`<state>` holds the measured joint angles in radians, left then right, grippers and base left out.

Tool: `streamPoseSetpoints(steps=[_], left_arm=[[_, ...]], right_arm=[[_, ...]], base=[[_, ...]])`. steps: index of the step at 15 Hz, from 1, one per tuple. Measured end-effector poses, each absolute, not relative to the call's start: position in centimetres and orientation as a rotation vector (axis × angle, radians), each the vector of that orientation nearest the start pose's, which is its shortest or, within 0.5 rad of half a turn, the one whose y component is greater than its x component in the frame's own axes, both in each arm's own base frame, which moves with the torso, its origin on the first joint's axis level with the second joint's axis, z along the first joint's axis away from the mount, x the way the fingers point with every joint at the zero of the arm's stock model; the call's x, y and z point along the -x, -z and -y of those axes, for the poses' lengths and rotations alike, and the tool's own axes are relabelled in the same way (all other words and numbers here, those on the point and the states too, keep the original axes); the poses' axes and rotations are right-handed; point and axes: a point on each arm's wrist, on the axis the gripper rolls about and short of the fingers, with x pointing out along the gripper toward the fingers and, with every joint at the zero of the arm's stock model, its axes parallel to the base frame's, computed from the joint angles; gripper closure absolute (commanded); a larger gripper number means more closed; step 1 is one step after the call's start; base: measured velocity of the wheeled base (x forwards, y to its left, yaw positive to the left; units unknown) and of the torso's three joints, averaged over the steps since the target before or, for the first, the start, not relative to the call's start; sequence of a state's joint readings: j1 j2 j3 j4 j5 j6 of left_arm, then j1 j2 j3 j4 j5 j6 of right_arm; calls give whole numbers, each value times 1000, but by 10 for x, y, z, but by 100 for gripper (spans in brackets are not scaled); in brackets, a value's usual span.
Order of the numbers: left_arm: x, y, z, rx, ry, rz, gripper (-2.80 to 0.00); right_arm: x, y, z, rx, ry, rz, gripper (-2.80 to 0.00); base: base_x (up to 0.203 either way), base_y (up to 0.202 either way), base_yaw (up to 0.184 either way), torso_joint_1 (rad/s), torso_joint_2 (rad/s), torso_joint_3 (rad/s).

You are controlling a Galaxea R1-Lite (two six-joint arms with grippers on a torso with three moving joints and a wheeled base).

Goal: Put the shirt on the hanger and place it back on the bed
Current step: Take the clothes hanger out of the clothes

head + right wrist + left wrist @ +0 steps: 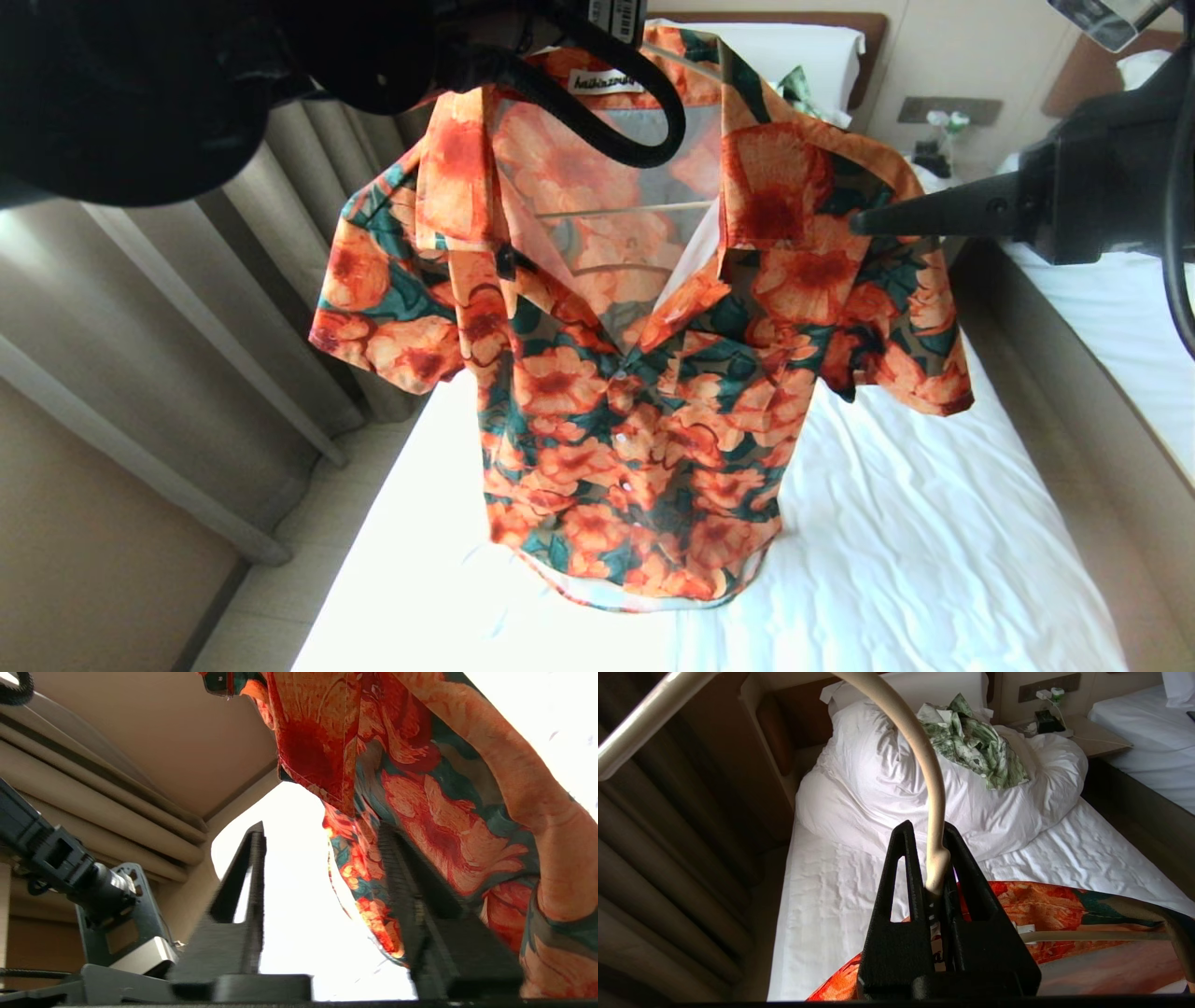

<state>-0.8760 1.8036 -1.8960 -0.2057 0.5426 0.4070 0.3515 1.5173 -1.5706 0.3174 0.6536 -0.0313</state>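
The orange-flowered shirt (644, 373) hangs buttoned on the cream hanger (635, 207), raised above the white-sheeted bed (934, 523). My left gripper (931, 830) is shut on the base of the hanger's hook (924, 765), just above the shirt's collar (1064, 910). My right gripper (864, 222) reaches in from the right, with its tip at the shirt's shoulder. In the right wrist view the right gripper (321, 828) stands open. The shirt (444, 826) lies against one finger, and its loose edge hangs into the gap, unpinched.
A bunched white duvet (878, 779) and a green-and-white leaf-print garment (976, 746) lie at the bed's head. Curtains (233, 308) hang at the left. A second bed (1111, 317) stands at the right across a narrow aisle, with a nightstand (1092, 737) between the headboards.
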Motion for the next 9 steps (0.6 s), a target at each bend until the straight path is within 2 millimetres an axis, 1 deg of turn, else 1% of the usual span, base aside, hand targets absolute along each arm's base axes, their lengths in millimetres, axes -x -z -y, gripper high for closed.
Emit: streamPoseSetpoints(steps=[2, 4, 6, 9], left_arm=[[-220, -412, 248, -206, 282, 290, 0], [-220, -412, 248, -206, 284, 290, 0], [-220, -412, 248, -207, 284, 290, 0], [-220, -412, 249, -207, 286, 290, 0]], right_arm=[[-233, -355, -100, 16, -1005, -253, -280], [-243, -352, -104, 32, -1010, -234, -280], [-253, -352, -116, 2, -1032, -199, -280], [-259, -354, -137, -74, -1069, -159, -280]], base=[[0, 0, 0, 0, 0, 0], [0, 0, 0, 0, 0, 0], [0, 0, 0, 0, 0, 0], [0, 0, 0, 0, 0, 0]])
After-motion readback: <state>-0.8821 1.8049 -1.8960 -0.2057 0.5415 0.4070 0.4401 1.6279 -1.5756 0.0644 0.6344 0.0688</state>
